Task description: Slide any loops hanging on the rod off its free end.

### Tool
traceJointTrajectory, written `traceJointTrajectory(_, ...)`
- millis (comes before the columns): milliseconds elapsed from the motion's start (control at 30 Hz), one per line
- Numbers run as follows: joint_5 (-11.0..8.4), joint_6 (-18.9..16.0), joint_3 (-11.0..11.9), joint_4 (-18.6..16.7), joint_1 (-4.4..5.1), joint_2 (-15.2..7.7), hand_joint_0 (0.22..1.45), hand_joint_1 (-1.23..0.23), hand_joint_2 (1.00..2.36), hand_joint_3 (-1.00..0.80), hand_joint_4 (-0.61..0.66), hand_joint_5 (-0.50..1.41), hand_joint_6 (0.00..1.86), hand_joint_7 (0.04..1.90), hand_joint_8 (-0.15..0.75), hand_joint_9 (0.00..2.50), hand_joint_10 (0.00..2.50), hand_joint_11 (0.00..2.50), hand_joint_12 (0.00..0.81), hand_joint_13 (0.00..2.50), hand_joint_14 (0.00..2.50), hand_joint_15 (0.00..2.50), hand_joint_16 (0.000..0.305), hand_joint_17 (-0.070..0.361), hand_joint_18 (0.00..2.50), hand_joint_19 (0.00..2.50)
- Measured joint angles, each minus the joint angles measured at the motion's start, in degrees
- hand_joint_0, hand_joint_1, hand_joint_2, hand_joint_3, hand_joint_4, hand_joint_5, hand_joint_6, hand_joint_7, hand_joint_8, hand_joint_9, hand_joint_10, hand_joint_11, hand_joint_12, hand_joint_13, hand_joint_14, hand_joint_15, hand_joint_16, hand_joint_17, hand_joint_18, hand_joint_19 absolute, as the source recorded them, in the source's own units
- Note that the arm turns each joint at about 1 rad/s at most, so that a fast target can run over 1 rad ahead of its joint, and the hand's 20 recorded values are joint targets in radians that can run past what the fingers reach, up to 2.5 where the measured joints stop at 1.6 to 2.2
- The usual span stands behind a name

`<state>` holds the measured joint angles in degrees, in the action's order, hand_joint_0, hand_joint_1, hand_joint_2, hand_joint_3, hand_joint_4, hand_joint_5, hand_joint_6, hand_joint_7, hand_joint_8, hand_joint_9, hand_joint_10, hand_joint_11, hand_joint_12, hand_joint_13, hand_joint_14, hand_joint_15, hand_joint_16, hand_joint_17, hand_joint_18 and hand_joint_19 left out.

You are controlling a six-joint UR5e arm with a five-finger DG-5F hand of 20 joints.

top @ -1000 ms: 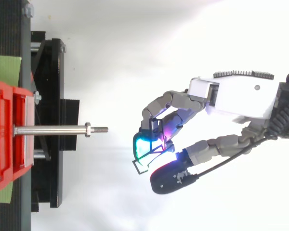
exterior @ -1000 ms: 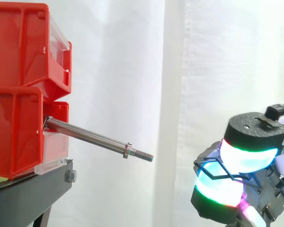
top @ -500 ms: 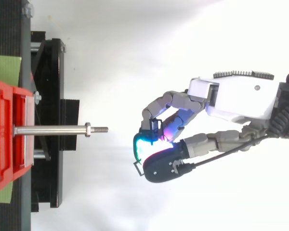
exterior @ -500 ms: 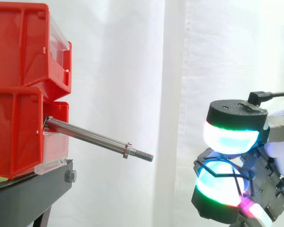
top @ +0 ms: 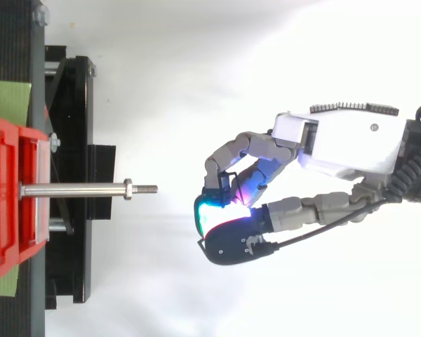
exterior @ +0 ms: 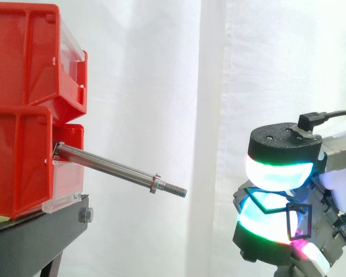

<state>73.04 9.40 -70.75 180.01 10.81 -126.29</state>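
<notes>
The rod (exterior: 112, 169) juts rightward from the stacked red bins (exterior: 23, 109) on the black stand (exterior: 34, 236). Well right of its threaded free end, before the white curtain (exterior: 161, 86), the robot hand (top: 337, 144) pinches a black wire loop (exterior: 289, 221) between curled fingers and thumb.

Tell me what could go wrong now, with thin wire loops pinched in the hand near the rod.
1. The loops are thin and sit between thick fingertips of the hand; a slight relaxing could let them slip and fall.
2. The rod is bare, but its threaded end points towards the hand; a move that way might snag them again.
</notes>
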Motion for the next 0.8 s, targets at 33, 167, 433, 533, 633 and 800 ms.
traceJointTrajectory(33,0.02,0.0,0.0,0.0,0.0,0.0,0.58,-0.69,1.02,-0.2,0.14,-0.16,0.9,1.04,0.276,0.98,0.03,0.76,0.377,0.81,0.02,0.52,0.055,0.124,0.67,0.55)
traceJointTrajectory(167,0.13,0.0,0.0,0.0,0.0,0.0,0.6,-0.72,1.02,-0.19,0.11,-0.17,0.91,1.01,0.266,0.96,0.03,0.76,0.371,0.8,0.02,0.52,0.055,0.124,0.68,0.55)
traceJointTrajectory(433,0.17,0.0,0.0,0.0,0.0,0.0,0.63,-0.79,1.01,-0.34,0.11,-0.18,0.92,0.95,0.258,0.94,0.03,0.77,0.366,0.79,0.02,0.5,0.054,0.122,0.68,0.53)
traceJointTrajectory(533,0.17,0.0,0.0,0.0,0.0,0.0,0.64,-0.8,1.01,-0.39,0.11,-0.18,0.92,0.95,0.252,0.94,0.03,0.76,0.364,0.79,0.02,0.5,0.054,0.121,0.68,0.52)
traceJointTrajectory(633,0.17,0.0,0.0,0.0,0.0,0.0,0.64,-0.78,1.01,-0.41,0.1,-0.18,0.92,0.95,0.247,0.94,0.03,0.76,0.362,0.78,0.02,0.5,0.053,0.12,0.68,0.53)
traceJointTrajectory(800,0.17,0.0,0.0,0.0,0.0,0.0,0.63,-0.74,1.01,-0.41,0.11,-0.17,0.92,0.96,0.251,0.94,0.03,0.76,0.361,0.78,0.02,0.5,0.053,0.119,0.67,0.53)
